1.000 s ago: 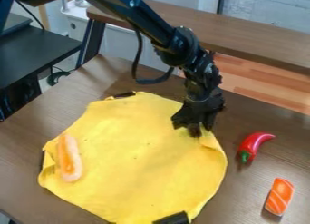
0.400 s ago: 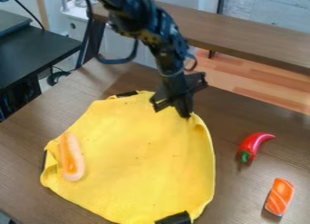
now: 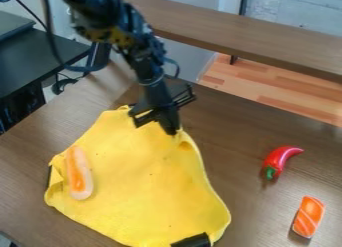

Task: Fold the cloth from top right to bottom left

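End effector gripping yellow cloth at its far edge, remainder spread toward camera

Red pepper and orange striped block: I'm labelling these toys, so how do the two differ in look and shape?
The pepper is red with a green end; the block is orange with pale stripes. The pepper curves and tapers, whereas the block is straighter and blunt-ended. Both lie on the brown table, off the yellow cloth.

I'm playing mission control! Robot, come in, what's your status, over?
Gripper shut on yellow cloth, far edge. Cloth not folded over yet. Long orange toy on its left side, maybe in the way.
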Tool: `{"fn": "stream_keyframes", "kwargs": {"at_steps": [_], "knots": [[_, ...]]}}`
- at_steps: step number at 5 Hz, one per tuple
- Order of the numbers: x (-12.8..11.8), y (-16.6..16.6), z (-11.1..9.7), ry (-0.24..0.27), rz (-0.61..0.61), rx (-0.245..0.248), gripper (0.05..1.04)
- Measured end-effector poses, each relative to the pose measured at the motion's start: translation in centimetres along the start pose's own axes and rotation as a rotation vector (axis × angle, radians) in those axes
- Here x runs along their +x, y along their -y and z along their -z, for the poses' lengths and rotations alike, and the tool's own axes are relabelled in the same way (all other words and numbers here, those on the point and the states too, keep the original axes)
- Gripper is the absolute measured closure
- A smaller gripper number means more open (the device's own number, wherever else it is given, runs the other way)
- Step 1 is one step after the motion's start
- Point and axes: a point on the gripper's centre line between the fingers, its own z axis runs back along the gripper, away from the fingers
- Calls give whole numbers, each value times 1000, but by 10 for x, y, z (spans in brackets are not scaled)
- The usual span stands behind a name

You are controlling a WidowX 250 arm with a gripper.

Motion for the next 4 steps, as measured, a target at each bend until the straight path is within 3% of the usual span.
{"fn": "stream_keyframes", "kwargs": {"at_steps": [4], "knots": [[15,-118,-31,-6,43,26,1033]]}}
